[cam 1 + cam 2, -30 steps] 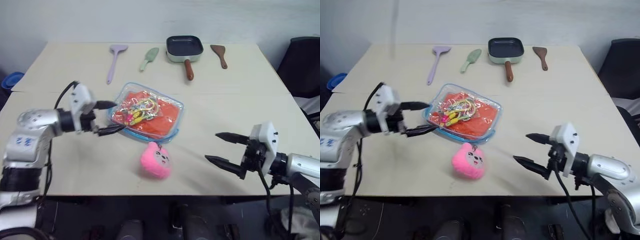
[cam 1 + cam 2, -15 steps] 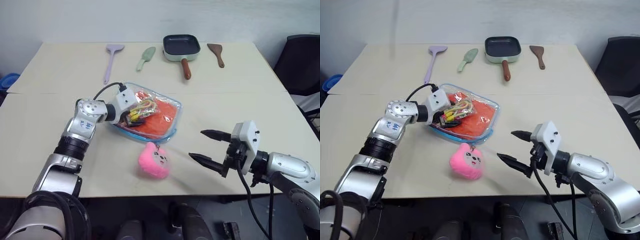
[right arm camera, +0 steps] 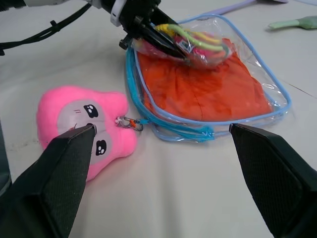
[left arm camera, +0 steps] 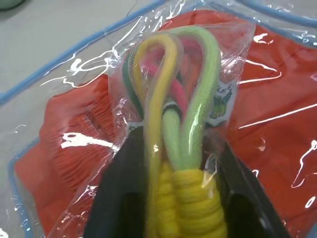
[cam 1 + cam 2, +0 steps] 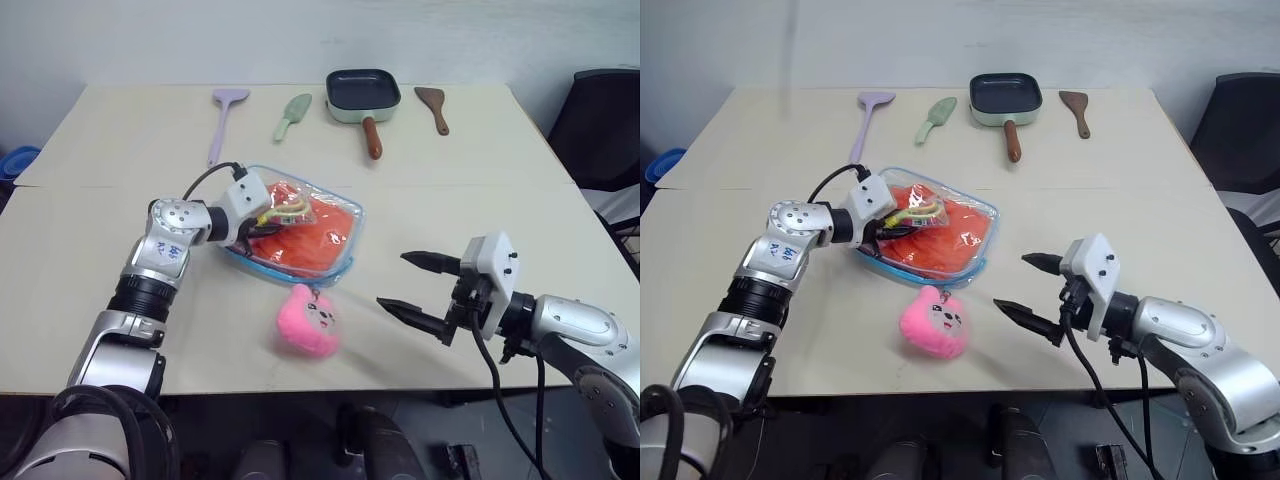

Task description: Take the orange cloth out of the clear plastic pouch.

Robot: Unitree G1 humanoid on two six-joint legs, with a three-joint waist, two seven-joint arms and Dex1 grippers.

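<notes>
Pinching the bands packet, the left claw sits atop the orange cloth.

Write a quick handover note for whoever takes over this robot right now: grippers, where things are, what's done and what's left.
Left gripper: shut on the small clear packet of colourful bands, which lies on top of the clear plastic pouch.
Right gripper: open, holding nothing, hovering over the table to the right of the pink plush charm.
Orange cloth: inside the pouch, mid-table; the charm hangs off the pouch's near edge.
Done: the bands packet is gripped.
Left: move that packet aside, open the pouch, pull the cloth out.
</notes>
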